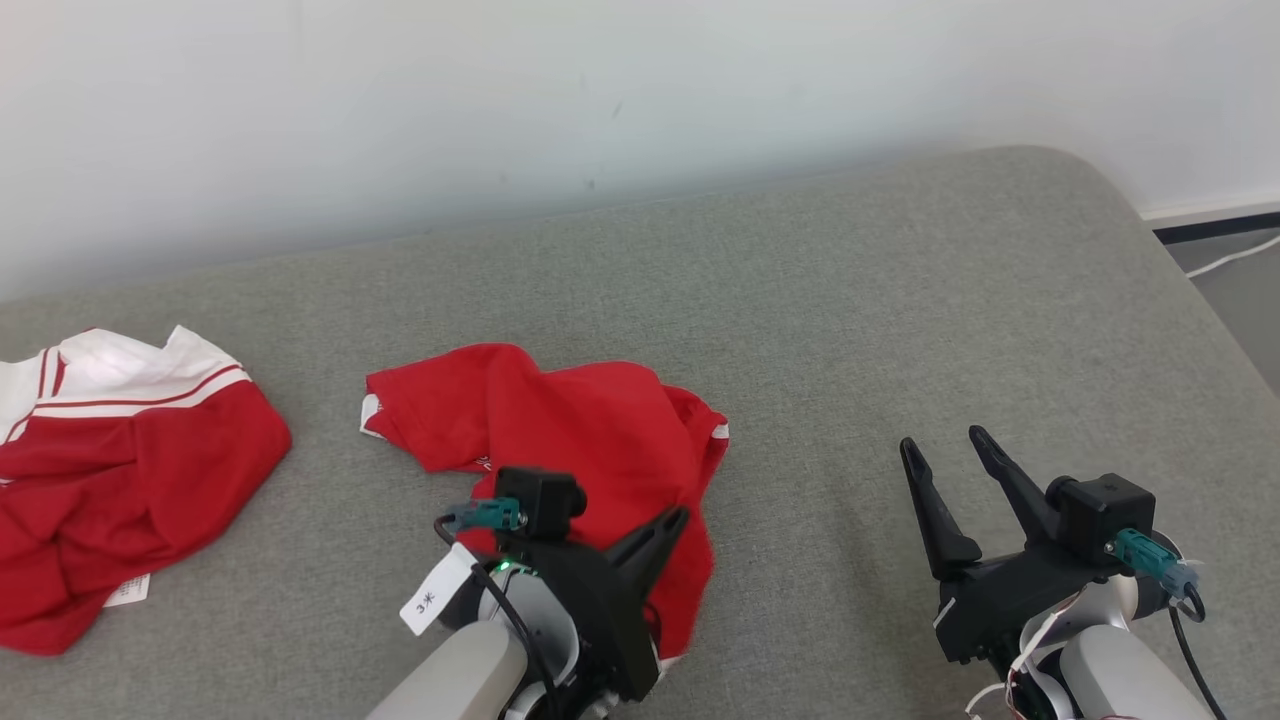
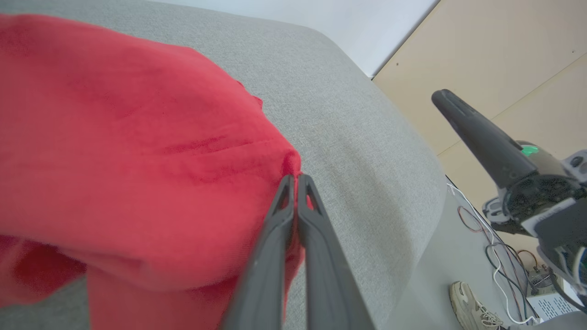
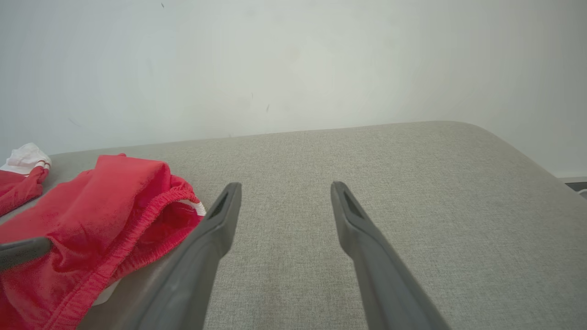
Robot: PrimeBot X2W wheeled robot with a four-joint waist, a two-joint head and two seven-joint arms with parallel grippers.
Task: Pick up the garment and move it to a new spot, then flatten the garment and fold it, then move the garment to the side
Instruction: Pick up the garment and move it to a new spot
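Garment [image 1: 580,430] is getting pinched by my left gripper [image 2: 296,178], right gripper [image 1: 942,440] is hanging spread wide beside it, wrist tag [image 1: 432,592] reading "3米".

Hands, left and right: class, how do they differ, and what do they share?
The left hand is shut, pinching an edge of the garment; the right hand is open and empty. The left is over the garment, the right over bare cushion. Both have two dark fingers.
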